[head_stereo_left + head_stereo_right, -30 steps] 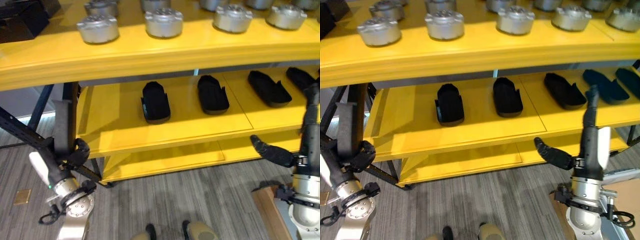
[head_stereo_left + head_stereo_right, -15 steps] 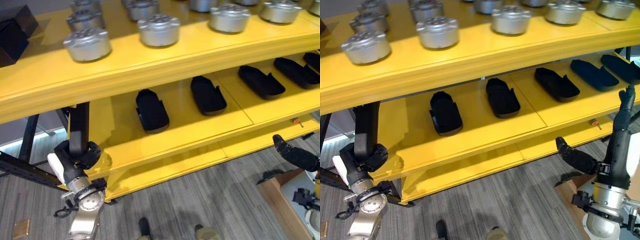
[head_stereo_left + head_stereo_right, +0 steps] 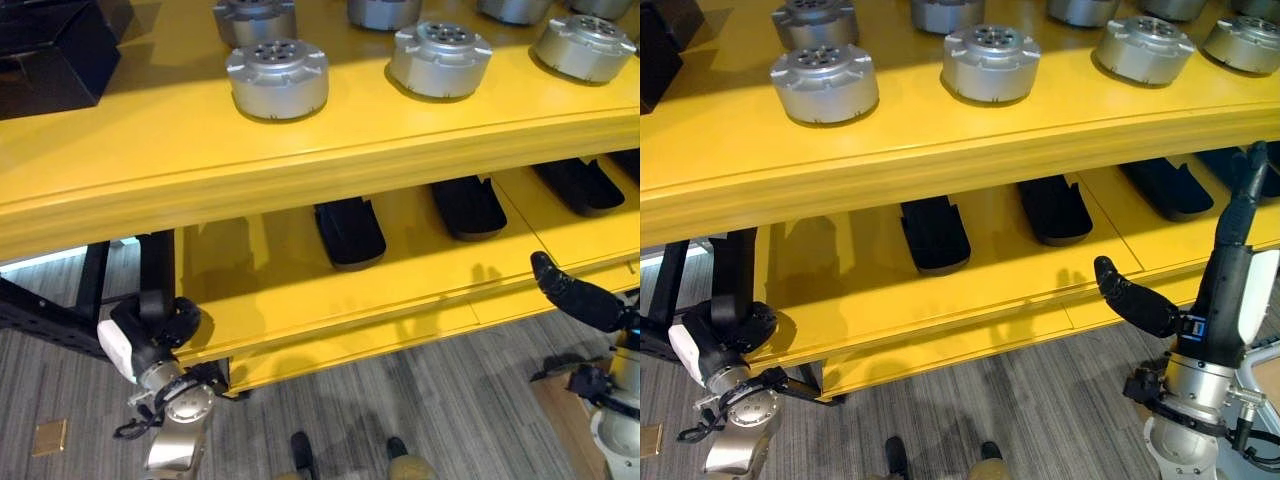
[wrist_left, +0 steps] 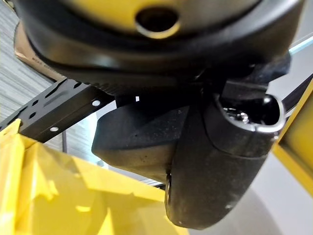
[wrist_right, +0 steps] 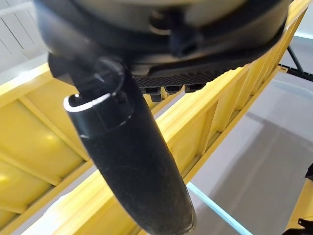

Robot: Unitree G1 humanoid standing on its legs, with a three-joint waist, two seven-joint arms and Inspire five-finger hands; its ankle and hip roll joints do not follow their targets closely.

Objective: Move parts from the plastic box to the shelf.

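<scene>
My left hand [image 3: 150, 325] is low at the left, in front of the left corner of the yellow shelf's [image 3: 330, 165] middle tier. It is shut on a long black part [image 3: 157, 265] that stands upright; in the left wrist view the thumb [image 4: 220, 166] presses on this part [image 4: 132, 142]. My right hand [image 3: 1220, 280] is open at the lower right before the shelf, fingers [image 3: 1240, 195] straight up and thumb [image 3: 1135, 300] stuck out to the left. Several black parts [image 3: 350, 230] lie on the middle tier.
Several round silver parts [image 3: 277, 77] stand on the top tier, beside a black box [image 3: 50, 55] at its far left. A dark metal strut [image 3: 40, 305] runs under the shelf's left end. Grey floor lies below.
The whole picture has shifted, so the camera has moved. The left hand keeps the black part at the shelf's left corner. The right hand stays open.
</scene>
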